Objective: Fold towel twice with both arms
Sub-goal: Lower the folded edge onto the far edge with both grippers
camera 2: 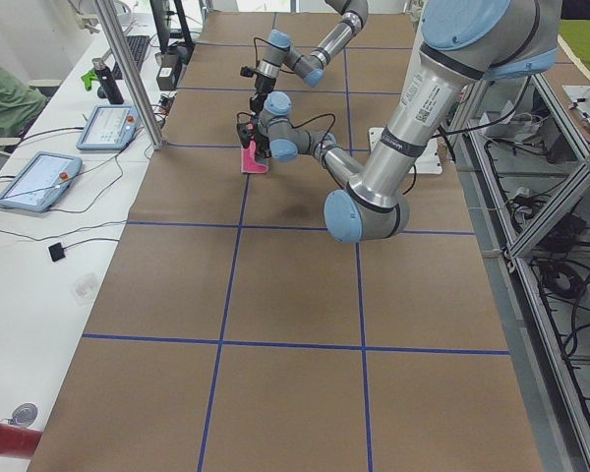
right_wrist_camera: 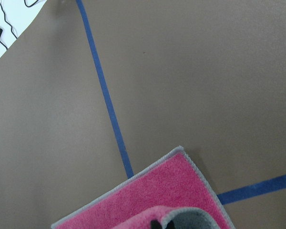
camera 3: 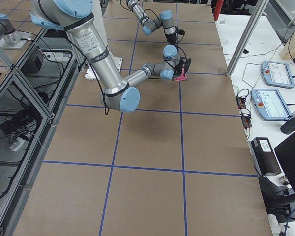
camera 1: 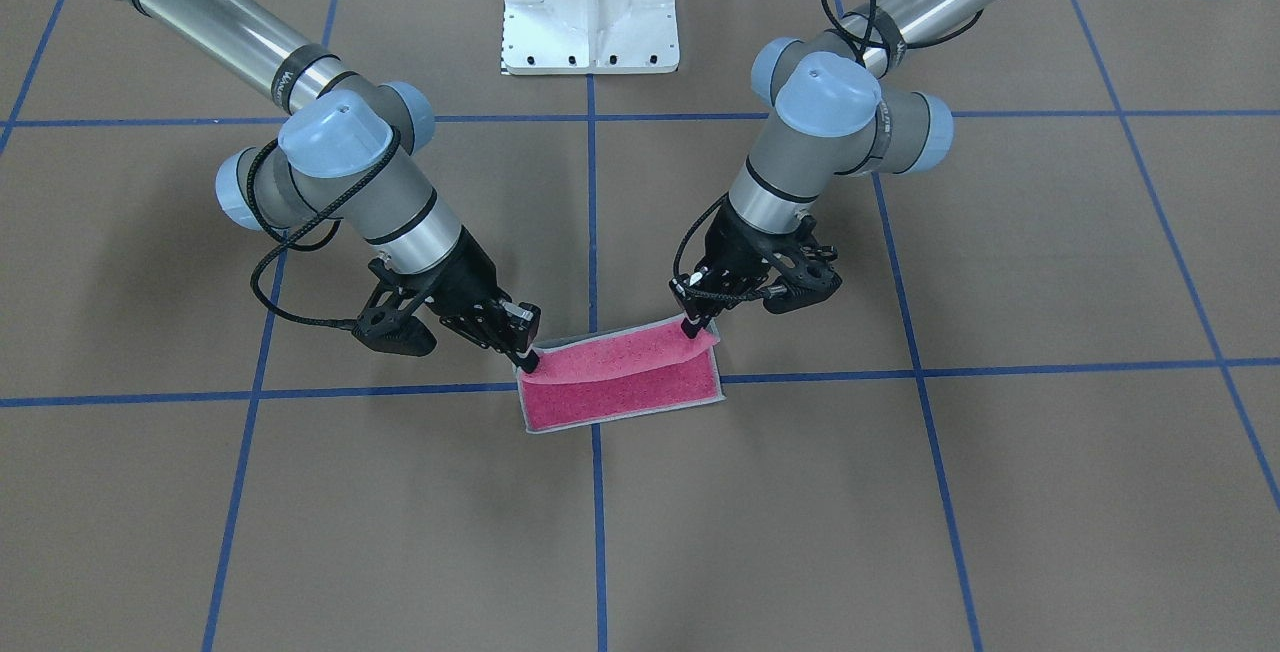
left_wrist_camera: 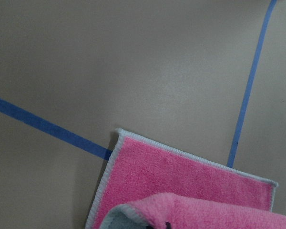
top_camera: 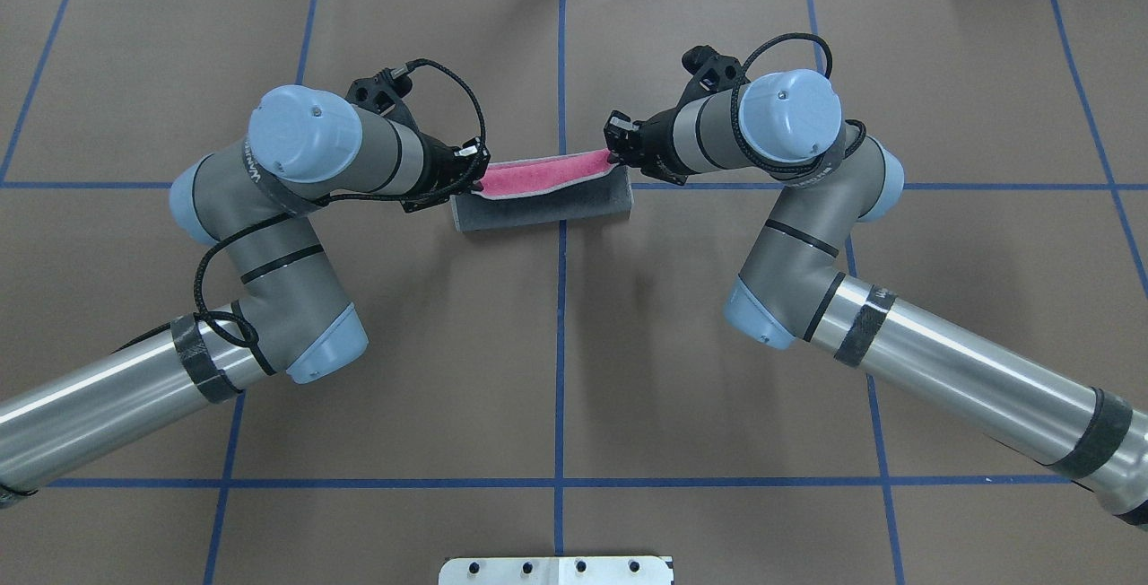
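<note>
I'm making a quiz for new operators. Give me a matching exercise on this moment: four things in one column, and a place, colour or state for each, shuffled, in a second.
1 left gripper
2 right gripper
3 towel
4 pedestal base

a white
b partly folded over, pink inside
c grips the towel's corner on the overhead view's right
d grips the towel's corner on the overhead view's left

Pairs: 1-d, 2-c, 3-b, 4-a.

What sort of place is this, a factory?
Probably a robotics research lab: left arm and right arm at a table gridded with blue tape, control pendants on a side bench.
</note>
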`<state>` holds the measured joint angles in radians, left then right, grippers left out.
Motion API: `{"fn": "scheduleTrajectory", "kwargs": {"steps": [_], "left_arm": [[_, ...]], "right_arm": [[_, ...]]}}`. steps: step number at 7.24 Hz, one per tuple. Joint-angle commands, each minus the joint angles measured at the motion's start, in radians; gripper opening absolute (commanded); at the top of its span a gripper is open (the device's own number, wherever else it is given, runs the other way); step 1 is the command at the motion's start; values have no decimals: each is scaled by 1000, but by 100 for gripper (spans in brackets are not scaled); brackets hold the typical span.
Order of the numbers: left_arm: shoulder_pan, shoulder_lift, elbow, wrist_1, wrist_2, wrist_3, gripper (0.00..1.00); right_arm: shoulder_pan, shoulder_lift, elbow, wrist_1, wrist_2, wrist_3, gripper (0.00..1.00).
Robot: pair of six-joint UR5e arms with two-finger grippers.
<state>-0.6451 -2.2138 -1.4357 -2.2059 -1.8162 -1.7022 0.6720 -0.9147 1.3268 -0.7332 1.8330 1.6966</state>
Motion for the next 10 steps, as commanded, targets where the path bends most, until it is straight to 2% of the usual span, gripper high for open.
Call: {"fn": "scheduleTrajectory", "kwargs": {"steps": [1, 5, 10], "left_arm": [[-1, -23, 31, 0, 0, -1, 0], [-1, -23, 38, 0, 0, -2, 0], [2, -23, 52, 0, -2, -2, 0]], "right_arm": [[-2, 2, -12, 2, -1, 0, 0], [-6, 40, -55, 2, -27, 0, 0], [-15, 36, -61, 2, -28, -2, 0]]}}
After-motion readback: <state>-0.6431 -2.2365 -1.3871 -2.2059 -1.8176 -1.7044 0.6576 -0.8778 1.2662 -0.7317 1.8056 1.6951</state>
